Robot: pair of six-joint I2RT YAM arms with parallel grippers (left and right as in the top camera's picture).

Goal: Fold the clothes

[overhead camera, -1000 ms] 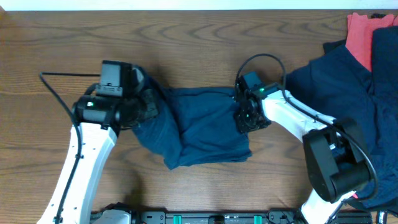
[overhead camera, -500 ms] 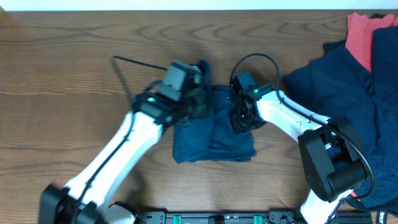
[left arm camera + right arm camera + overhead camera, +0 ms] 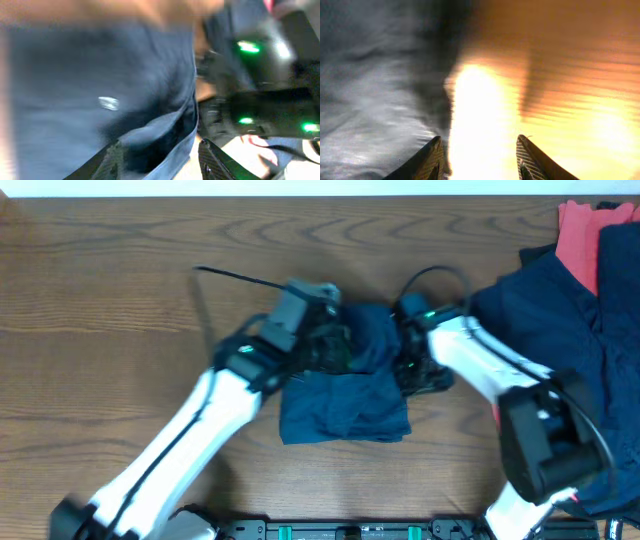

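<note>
A dark navy garment (image 3: 345,412) lies folded at the table's middle, with a bunched fold on its upper part. My left gripper (image 3: 345,348) is over that fold. In the left wrist view its fingers (image 3: 162,162) are spread, with a hem of the navy cloth (image 3: 100,75) between them. My right gripper (image 3: 418,372) is at the garment's right edge. In the right wrist view it (image 3: 477,160) is open and empty over bare wood, with the navy cloth (image 3: 370,100) just to its left. Both wrist views are blurred.
A heap of navy clothes (image 3: 560,310) fills the right side of the wooden table (image 3: 100,300), with a coral-red garment (image 3: 577,235) at its top right corner. A black cable (image 3: 240,278) trails behind my left arm.
My left gripper swept right, carrying the garment's left side over the rest and folding it narrower. My right gripper slid right, off the cloth.
</note>
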